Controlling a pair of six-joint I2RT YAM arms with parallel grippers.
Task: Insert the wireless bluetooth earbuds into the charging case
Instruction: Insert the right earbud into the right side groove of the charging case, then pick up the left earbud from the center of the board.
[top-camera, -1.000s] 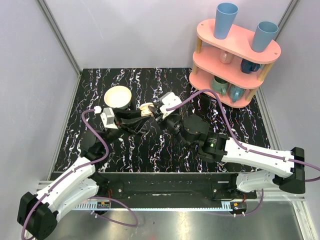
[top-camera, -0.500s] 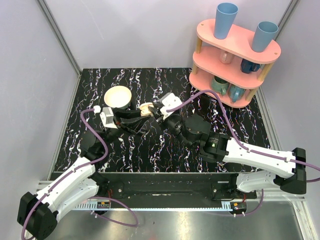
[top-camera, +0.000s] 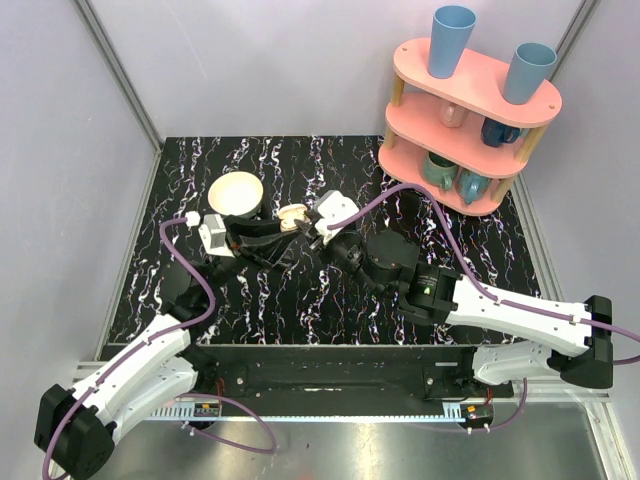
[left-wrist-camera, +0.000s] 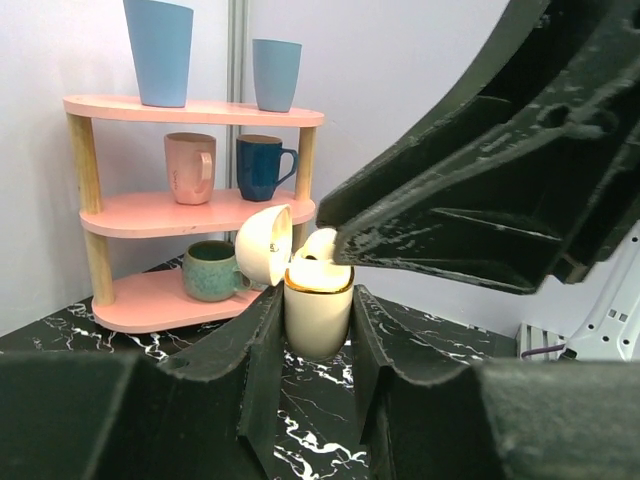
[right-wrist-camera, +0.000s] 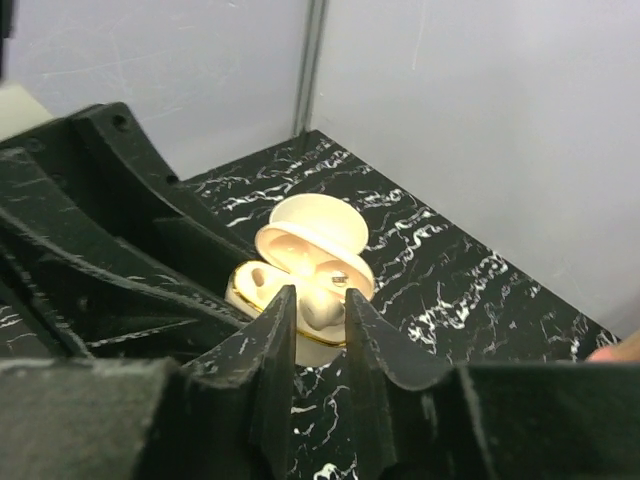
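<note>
Centre frame, I am clamping the charging case in my left gripper. My right gripper, edging lower-left since a second ago, is straddling an earbud (gripped or released, I cannot tell).

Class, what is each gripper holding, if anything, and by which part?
Left gripper clamps the case by its lower body's sides. Right gripper: earbud sits between its tips; grip unclear.

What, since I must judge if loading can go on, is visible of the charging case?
The charging case is a small glossy cream plastic box with a gold rim. It stands upright, its rounded lid hinged open and tilted back. The left gripper is shut on its body, a finger on each side; the right gripper is poised close over its open top.
</note>
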